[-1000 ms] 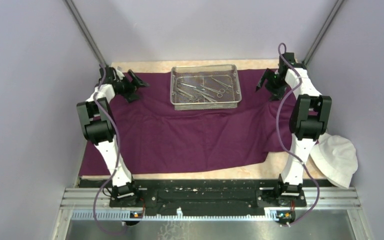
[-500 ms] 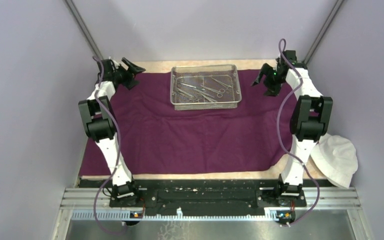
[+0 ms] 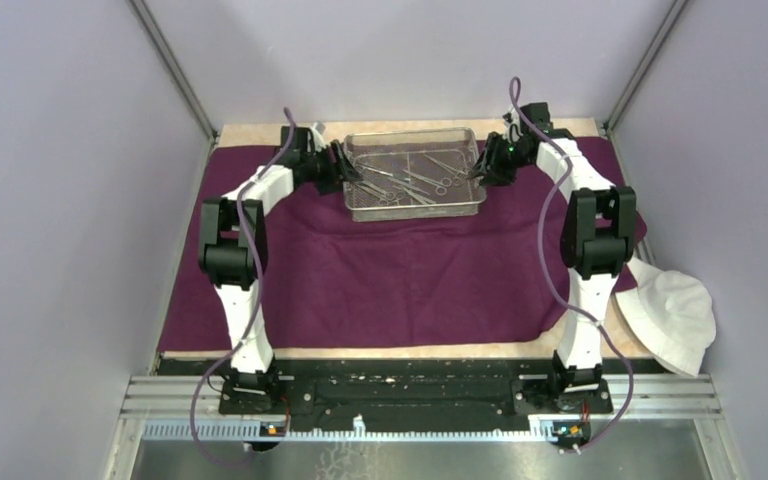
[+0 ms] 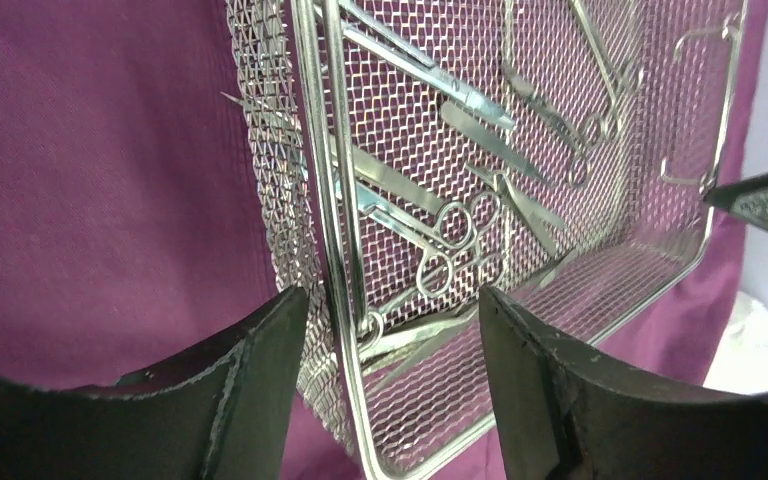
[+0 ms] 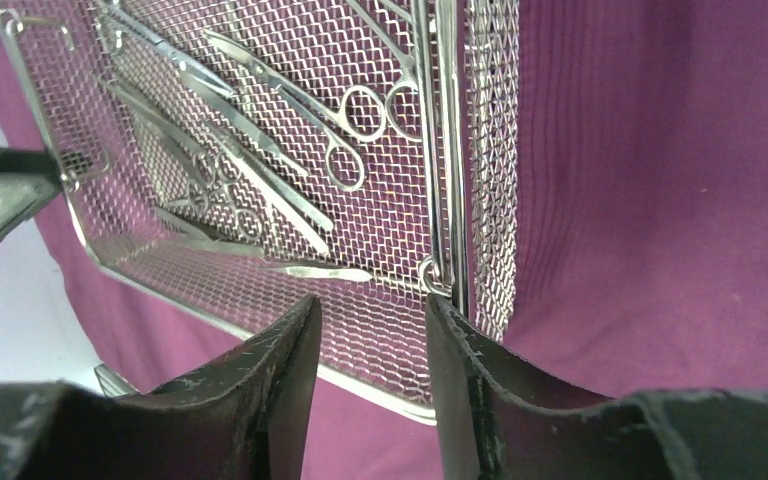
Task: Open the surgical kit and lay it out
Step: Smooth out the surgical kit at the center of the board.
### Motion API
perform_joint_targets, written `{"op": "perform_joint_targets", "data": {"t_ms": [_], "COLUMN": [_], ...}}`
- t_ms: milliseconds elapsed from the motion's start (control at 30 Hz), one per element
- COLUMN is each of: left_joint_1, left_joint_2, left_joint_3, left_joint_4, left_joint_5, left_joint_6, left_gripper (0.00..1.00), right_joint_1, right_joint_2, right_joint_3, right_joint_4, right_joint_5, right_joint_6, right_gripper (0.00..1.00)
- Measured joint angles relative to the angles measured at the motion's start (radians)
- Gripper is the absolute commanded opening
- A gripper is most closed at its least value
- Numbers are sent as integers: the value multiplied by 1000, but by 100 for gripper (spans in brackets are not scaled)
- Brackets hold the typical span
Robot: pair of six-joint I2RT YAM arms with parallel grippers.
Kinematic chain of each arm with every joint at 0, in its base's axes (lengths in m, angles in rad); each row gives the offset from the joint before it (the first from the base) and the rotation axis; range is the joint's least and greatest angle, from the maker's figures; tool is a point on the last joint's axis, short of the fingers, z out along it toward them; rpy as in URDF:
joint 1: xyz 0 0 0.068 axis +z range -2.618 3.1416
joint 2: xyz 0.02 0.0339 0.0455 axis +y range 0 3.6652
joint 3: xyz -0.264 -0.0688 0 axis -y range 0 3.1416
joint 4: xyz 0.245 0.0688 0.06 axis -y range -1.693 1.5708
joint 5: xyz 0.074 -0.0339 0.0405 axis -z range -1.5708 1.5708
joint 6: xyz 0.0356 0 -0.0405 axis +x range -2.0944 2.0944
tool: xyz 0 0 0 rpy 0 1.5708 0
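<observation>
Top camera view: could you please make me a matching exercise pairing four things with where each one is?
Things:
1. wire tray
2. purple cloth
3. white cloth
4. left gripper

Places:
A. beside the right arm, at the right edge of the table
B. at the tray's left end
C. spread across the table
D. on the purple cloth, at its far side

Pairs: 1-D, 2-C, 3-A, 4-B
</observation>
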Motion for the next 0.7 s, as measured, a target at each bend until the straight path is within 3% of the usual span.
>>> {"op": "perform_joint_targets", "data": {"t_ms": [67,167,300,400,500,700], "left_joint_1": [-32,-38,-27,-26,-29,-33], "left_joint_2": [-23,-37,-37,-35,0,76], "left_joint_3": [-12,-16,-16,-9,58,187], "left_joint_4": [-15,-29,-62,-78,-124,-204], "left_joint_5": [-45,-85,-131,-138,-143,-149], "left_joint_6": [28,63,80,77,78,78], "left_gripper": [65,49,47,37,28,25], "right_joint_1": [-3,-7,-3,1,7,14], "right_joint_2": [19,30,38,53,56,53], "right_joint_3": [0,-1,-13,-14,-35,-100], "right_joint_4": [3,4,15,18,32,104], "right_joint_5": [6,-3,-5,-3,10,-14], "right_joint_6": [-7,-10,-12,-10,4,93], "right_gripper": [35,30,20,9,6,2]}}
